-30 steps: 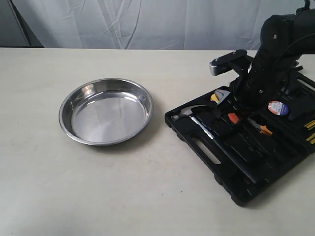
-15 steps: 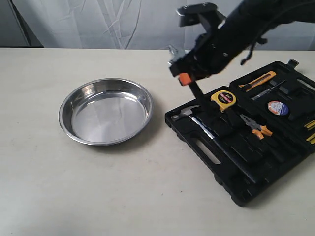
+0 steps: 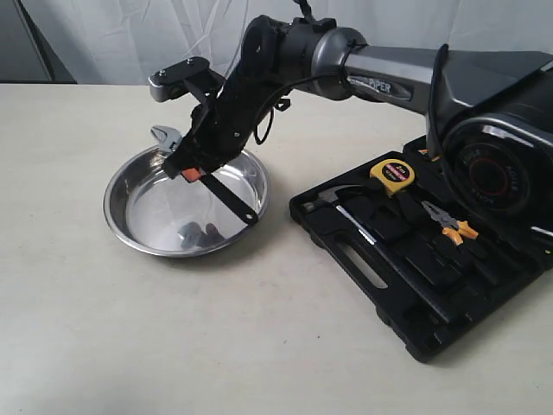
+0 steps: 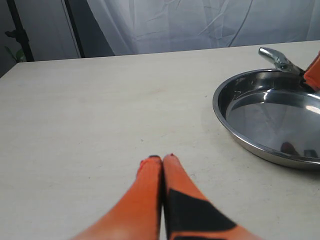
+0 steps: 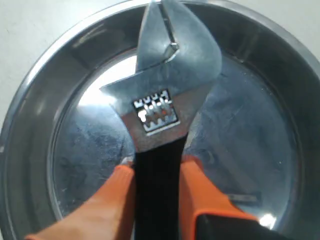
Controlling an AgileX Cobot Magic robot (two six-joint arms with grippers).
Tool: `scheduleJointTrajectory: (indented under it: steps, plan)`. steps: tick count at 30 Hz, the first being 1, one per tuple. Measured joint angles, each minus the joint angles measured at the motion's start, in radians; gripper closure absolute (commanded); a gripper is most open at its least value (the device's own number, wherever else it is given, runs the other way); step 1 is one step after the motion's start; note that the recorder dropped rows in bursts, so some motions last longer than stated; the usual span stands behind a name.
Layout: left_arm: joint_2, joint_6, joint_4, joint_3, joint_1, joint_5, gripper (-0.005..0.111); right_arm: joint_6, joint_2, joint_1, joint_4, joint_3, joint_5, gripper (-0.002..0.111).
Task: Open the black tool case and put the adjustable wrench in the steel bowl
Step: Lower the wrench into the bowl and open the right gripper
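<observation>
Exterior view: the right gripper (image 3: 192, 173) clamps the wrench (image 3: 230, 198) by its handle, tilted over the bowl (image 3: 122, 230) — in the left wrist view, the left gripper (image 4: 162, 159) is pressed together over the counter (image 4: 100, 100).

Most of what you see in the exterior view is a pale beige matte desk (image 3: 259, 346), faintly streaked. A creased white fabric curtain (image 3: 130, 39) hangs behind its far edge, and a dark grey vertical panel (image 3: 17, 43) shows at the curtain's left edge. On the right you have three tools close together. A rounded yellow tape measure with a dark label (image 3: 393, 175) sits nearest the curtain. Just beside it, toward the desk's middle, lies a claw hammer with a silver head and black handle (image 3: 350, 219), its handle running toward the near right. Small orange-handled pliers (image 3: 451, 223) lie to the right of the hammer, apart from it.
</observation>
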Motion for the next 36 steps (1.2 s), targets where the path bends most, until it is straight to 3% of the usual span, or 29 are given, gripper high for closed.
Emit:
scheduleJointTrajectory:
  steps: [12, 23, 36]
  plan:
    - [0.0, 0.0, 0.0, 0.0, 0.0, 0.0, 0.107, -0.022, 0.028, 0.005, 0.058, -0.003, -0.067, 0.109]
    - [0.0, 0.0, 0.0, 0.0, 0.0, 0.0, 0.107, -0.023, 0.064, 0.005, 0.04, -0.004, 0.002, 0.109]
    - [0.0, 0.0, 0.0, 0.0, 0.0, 0.0, 0.107, -0.023, -0.031, 0.005, 0.025, -0.004, -0.008, 0.109]
